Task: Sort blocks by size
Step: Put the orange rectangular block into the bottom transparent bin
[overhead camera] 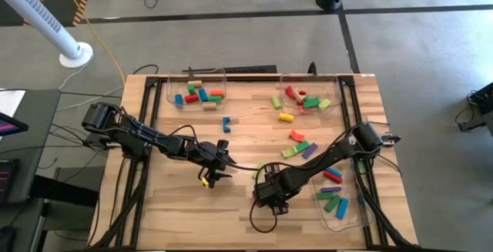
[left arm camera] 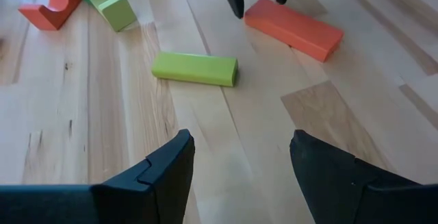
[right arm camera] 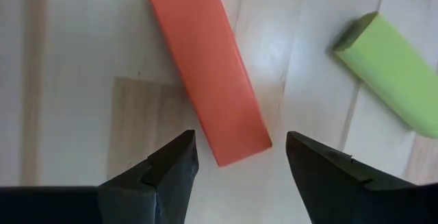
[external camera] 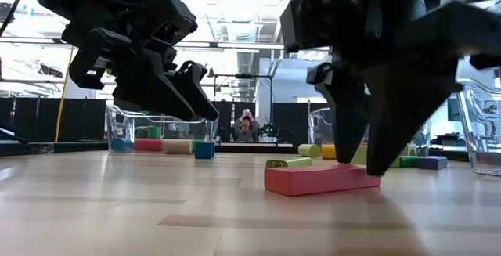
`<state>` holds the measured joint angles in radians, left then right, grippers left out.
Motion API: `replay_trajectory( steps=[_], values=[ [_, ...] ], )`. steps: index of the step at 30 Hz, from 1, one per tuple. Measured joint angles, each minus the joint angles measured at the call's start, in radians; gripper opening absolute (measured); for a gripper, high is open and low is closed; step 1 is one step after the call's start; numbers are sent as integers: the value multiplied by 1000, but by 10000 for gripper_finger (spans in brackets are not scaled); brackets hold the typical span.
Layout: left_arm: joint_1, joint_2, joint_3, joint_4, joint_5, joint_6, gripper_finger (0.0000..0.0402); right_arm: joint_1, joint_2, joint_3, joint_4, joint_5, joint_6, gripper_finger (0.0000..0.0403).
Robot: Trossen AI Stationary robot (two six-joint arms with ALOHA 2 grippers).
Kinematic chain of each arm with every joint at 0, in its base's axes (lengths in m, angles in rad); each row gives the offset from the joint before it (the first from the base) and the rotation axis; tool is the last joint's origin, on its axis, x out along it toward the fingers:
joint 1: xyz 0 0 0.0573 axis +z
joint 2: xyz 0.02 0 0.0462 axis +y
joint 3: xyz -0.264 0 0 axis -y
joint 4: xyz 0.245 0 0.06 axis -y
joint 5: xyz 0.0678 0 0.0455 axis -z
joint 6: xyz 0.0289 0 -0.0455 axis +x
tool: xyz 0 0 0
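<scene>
An orange-red bar block (right arm camera: pixel 209 66) lies flat on the wooden table, with a light green bar block (right arm camera: pixel 390 66) beside it. My right gripper (right arm camera: pixel 239 148) points down over the red bar (external camera: pixel 317 179), open, one finger on each side of the bar's end; I see a gap on both sides. My left gripper (left arm camera: pixel 239 155) hovers open above the table, slanting down toward the green bar (left arm camera: pixel 195 68), and holds nothing. In the high view the left gripper (overhead camera: pixel 219 166) is at mid-table and the right gripper (overhead camera: pixel 269 196) covers the red bar.
Clear trays with sorted blocks stand at the far left (overhead camera: pixel 171 90), far right (overhead camera: pixel 336 90) and near right (overhead camera: pixel 356 220). Loose blocks lie mid-table: blue (overhead camera: pixel 226 122), yellow (overhead camera: pixel 286 116), red (overhead camera: pixel 296 135), green (overhead camera: pixel 295 150), purple (overhead camera: pixel 310 150). A person (external camera: pixel 246 124) stands beyond the table.
</scene>
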<state>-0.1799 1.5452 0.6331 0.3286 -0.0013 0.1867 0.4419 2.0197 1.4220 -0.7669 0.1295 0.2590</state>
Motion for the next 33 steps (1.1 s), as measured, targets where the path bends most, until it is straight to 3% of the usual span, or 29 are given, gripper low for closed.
replay_trajectory(
  steps=[18, 33],
  values=[
    [0, 0, 0, 3, 0, 0, 229, -6, -2, -68, 156, 4, -48, 250],
    [0, 0, 0, 3, 0, 0, 229, -4, -2, -67, 156, 3, -50, 166]
  ],
)
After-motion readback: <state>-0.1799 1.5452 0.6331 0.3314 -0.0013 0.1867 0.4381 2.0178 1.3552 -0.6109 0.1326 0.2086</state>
